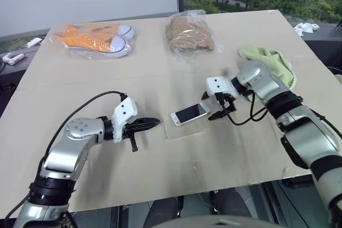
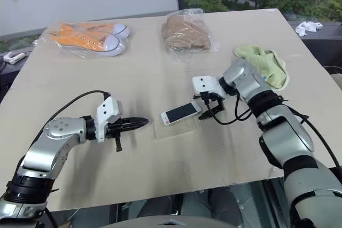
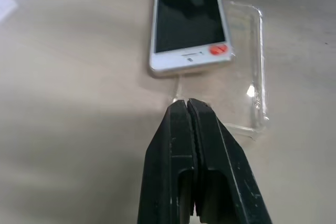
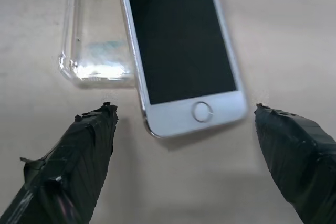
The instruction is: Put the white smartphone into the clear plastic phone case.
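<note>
Your right gripper [image 4: 184, 116] stands spread wide, one finger on each side of the home-button end of the white smartphone [image 1: 189, 113], not touching it. The phone lies screen up, askew, partly over the clear plastic phone case [image 1: 185, 128], which rests flat on the bench [image 1: 160, 73] just beyond those fingers. Your left gripper [image 3: 195, 109], fingers pressed together and holding nothing, points at the case's near edge from the other side. To do this step well, centre the spread fingers on the phone's long edges, square it to the case, then steady the shell with the left tip while seating.
</note>
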Robot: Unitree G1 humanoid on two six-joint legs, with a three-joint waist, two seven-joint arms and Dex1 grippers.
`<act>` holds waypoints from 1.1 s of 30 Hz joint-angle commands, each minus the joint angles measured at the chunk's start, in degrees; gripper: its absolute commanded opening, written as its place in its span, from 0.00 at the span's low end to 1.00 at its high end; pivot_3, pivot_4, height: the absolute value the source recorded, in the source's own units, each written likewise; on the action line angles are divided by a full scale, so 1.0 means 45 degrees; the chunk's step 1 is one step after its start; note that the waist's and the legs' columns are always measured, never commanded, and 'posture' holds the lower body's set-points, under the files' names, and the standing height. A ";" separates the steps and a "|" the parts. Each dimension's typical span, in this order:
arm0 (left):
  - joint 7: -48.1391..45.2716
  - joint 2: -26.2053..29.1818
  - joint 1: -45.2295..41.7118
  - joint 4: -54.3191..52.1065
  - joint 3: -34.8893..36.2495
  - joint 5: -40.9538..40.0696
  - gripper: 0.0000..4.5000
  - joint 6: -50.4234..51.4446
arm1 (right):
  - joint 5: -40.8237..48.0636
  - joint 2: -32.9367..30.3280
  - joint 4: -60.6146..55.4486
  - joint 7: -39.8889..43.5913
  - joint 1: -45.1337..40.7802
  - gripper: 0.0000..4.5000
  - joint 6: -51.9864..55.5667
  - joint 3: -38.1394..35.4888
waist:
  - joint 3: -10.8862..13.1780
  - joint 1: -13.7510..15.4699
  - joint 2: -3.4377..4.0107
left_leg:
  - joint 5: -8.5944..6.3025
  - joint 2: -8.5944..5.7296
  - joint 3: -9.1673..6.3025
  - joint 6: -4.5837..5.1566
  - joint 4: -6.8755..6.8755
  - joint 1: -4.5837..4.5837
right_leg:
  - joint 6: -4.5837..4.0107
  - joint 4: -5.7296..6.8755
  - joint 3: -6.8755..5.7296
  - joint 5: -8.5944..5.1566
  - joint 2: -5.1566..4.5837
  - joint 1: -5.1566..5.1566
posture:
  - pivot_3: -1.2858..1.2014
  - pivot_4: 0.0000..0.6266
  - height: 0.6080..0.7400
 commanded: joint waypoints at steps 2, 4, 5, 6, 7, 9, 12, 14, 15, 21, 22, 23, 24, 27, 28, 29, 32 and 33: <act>0.0234 0.0310 0.0480 -0.0733 0.0653 -0.0215 0.00 0.0090 | -0.0437 0.0661 0.2070 0.0109 -0.1023 0.99 -0.1009 -0.0179 | 0.0009 -0.0011 0.0015 | 0.0000 0.0000 0.0006 -0.0001 0.0001 0.0002 | 0.0000 0.0002 0.0003 0.0000 0.0001 -0.0001 | 0.52 0.24 1.00; 0.0344 0.0341 0.0598 -0.0792 0.0753 -0.0193 0.00 0.0105 | -0.0501 0.0998 0.2793 0.0008 -0.1231 0.99 -0.1046 -0.0314 | 0.0008 -0.0018 0.0015 | 0.0002 0.0000 0.0001 -0.0003 0.0003 0.0005 | -0.0001 0.0006 0.0000 0.0000 0.0003 0.0000 | 0.52 0.24 1.00; 0.0393 0.0356 0.0660 -0.0831 0.0789 -0.0176 0.00 0.0103 | -0.0591 0.1155 0.3122 -0.0165 -0.1334 0.99 -0.1078 -0.0358 | 0.0008 -0.0020 0.0015 | 0.0003 0.0000 0.0002 -0.0005 0.0003 0.0011 | -0.0001 0.0011 0.0002 0.0001 0.0003 0.0002 | 0.52 0.24 1.00; 0.0427 0.0368 0.0720 -0.0875 0.0814 -0.0172 0.00 0.0104 | -0.0681 0.1263 0.3361 -0.0269 -0.1410 0.99 -0.1147 -0.0400 | 0.0007 -0.0027 0.0013 | 0.0004 0.0000 0.0002 -0.0006 0.0002 0.0017 | -0.0001 0.0012 0.0002 0.0001 0.0004 0.0007 | 0.52 0.24 1.00; 0.0463 0.0374 0.0787 -0.0923 0.0842 -0.0178 0.00 0.0124 | -0.0757 0.1356 0.3564 -0.0279 -0.1481 0.99 -0.1173 -0.0440 | 0.0008 -0.0040 0.0014 | 0.0005 0.0000 0.0005 -0.0009 0.0002 0.0025 | -0.0002 0.0015 0.0004 0.0001 0.0006 0.0012 | 0.52 0.24 1.00; 0.0513 0.0368 0.0879 -0.1001 0.0871 -0.0190 0.00 0.0155 | -0.0829 0.1482 0.3839 -0.0185 -0.1582 0.99 -0.1197 -0.0557 | 0.0009 -0.0064 0.0016 | 0.0006 0.0001 0.0012 -0.0011 0.0000 0.0062 | -0.0002 0.0020 0.0009 0.0001 0.0007 0.0043 | 0.52 0.24 1.00; 0.0653 0.0350 0.1048 -0.1182 0.0884 -0.0213 0.00 0.0193 | -0.0732 0.1699 0.4145 0.0011 -0.1679 0.99 -0.0908 -0.0911 | 0.0008 -0.0081 0.0015 | 0.0005 0.0001 0.0025 -0.0011 -0.0022 0.0132 | -0.0003 0.0020 0.0029 0.0001 0.0008 0.0085 | 0.52 0.24 1.00; 0.0739 0.0348 0.1156 -0.1279 0.0900 -0.0207 0.00 0.0210 | -0.0719 0.1771 0.4290 0.0146 -0.1697 0.94 -0.0745 -0.1128 | 0.0008 -0.0084 0.0015 | 0.0005 0.0004 0.0026 -0.0011 -0.0024 0.0137 | -0.0003 0.0025 0.0037 0.0001 0.0009 0.0086 | 0.52 0.24 1.00; 0.0773 0.0353 0.1193 -0.1307 0.0903 -0.0195 0.00 0.0218 | -0.0782 0.1767 0.4344 0.0150 -0.1699 0.86 -0.0732 -0.1182 | 0.0009 -0.0084 0.0016 | 0.0005 0.0004 0.0026 -0.0011 -0.0025 0.0138 | -0.0003 0.0026 0.0038 0.0001 0.0009 0.0086 | 0.52 0.24 1.00; 0.0915 0.0337 0.1181 -0.1282 0.0775 -0.0120 0.00 0.0194 | -0.0795 0.1807 0.4355 0.0468 -0.1691 0.61 -0.0539 -0.1616 | 0.0009 -0.0084 0.0017 | 0.0004 0.0004 0.0026 -0.0012 -0.0037 0.0135 | -0.0003 0.0019 0.0036 0.0001 0.0007 0.0082 | 0.52 0.24 1.00; 0.0932 0.0327 0.1148 -0.1255 0.0736 -0.0102 0.00 0.0187 | -0.0803 0.1799 0.4320 0.0504 -0.1691 0.61 -0.0568 -0.1660 | 0.0009 -0.0084 0.0017 | 0.0004 0.0004 0.0026 -0.0012 -0.0037 0.0134 | -0.0003 0.0018 0.0036 0.0001 0.0007 0.0082 | 0.52 0.24 1.00; 0.0948 0.0319 0.1124 -0.1244 0.0707 -0.0091 0.00 0.0188 | -0.0836 0.1788 0.4300 0.0514 -0.1688 0.61 -0.0612 -0.1689 | 0.0010 -0.0084 0.0018 | 0.0005 0.0004 0.0026 -0.0012 -0.0037 0.0134 | -0.0003 0.0018 0.0036 0.0001 0.0007 0.0082 | 0.52 0.24 1.00; 0.0958 0.0310 0.1104 -0.1228 0.0688 -0.0086 0.00 0.0188 | -0.0828 0.1771 0.4259 0.0510 -0.1690 0.61 -0.0632 -0.1741 | 0.0010 -0.0084 0.0018 | 0.0004 0.0004 0.0026 -0.0012 -0.0037 0.0134 | -0.0003 0.0018 0.0036 0.0001 0.0007 0.0081 | 0.52 0.24 1.00; 0.1027 0.0211 0.1024 -0.1039 0.0739 -0.0125 0.00 0.0130 | -0.0616 0.1620 0.3686 0.0343 -0.1692 0.61 -0.0861 -0.2040 | 0.0013 -0.0082 0.0023 | 0.0004 0.0004 0.0026 -0.0012 -0.0039 0.0129 | -0.0003 0.0018 0.0036 0.0001 0.0007 0.0080 | 0.52 0.24 1.00; 0.1051 0.0149 0.0994 -0.0947 0.0810 -0.0202 0.00 0.0127 | -0.0491 0.1531 0.3251 0.0263 -0.1623 0.61 -0.1039 -0.2168 | 0.0015 -0.0071 0.0026 | 0.0004 0.0004 0.0026 -0.0012 -0.0038 0.0127 | -0.0003 0.0018 0.0036 0.0001 0.0006 0.0079 | 0.52 0.24 1.00; 0.1094 0.0072 0.0952 -0.0871 0.0903 -0.0306 0.00 0.0142 | -0.0373 0.1433 0.2736 0.0151 -0.1503 0.61 -0.1141 -0.2286 | 0.0017 -0.0066 0.0029 | 0.0005 0.0004 0.0025 -0.0012 -0.0038 0.0121 | -0.0003 0.0018 0.0035 0.0001 0.0006 0.0076 | 0.52 0.24 1.00; 0.1181 -0.0190 0.0719 -0.0691 0.1181 -0.0758 0.00 0.0320 | -0.0062 0.0889 0.0320 0.0461 -0.0702 0.61 -0.0676 -0.2343 | 0.0021 -0.0006 0.0034 | 0.0005 0.0004 0.0018 -0.0012 -0.0035 0.0104 | -0.0002 0.0013 0.0027 0.0001 0.0004 0.0069 | 0.52 0.24 1.00; 0.1187 -0.0261 0.0617 -0.0612 0.1206 -0.0859 0.00 0.0349 | 0.0028 0.0659 -0.0679 0.0590 -0.0331 0.61 -0.0424 -0.2300 | 0.0020 0.0026 0.0033 | 0.0004 0.0004 0.0015 -0.0012 -0.0032 0.0098 | -0.0002 0.0015 0.0023 0.0001 0.0003 0.0067 | 0.52 0.24 1.00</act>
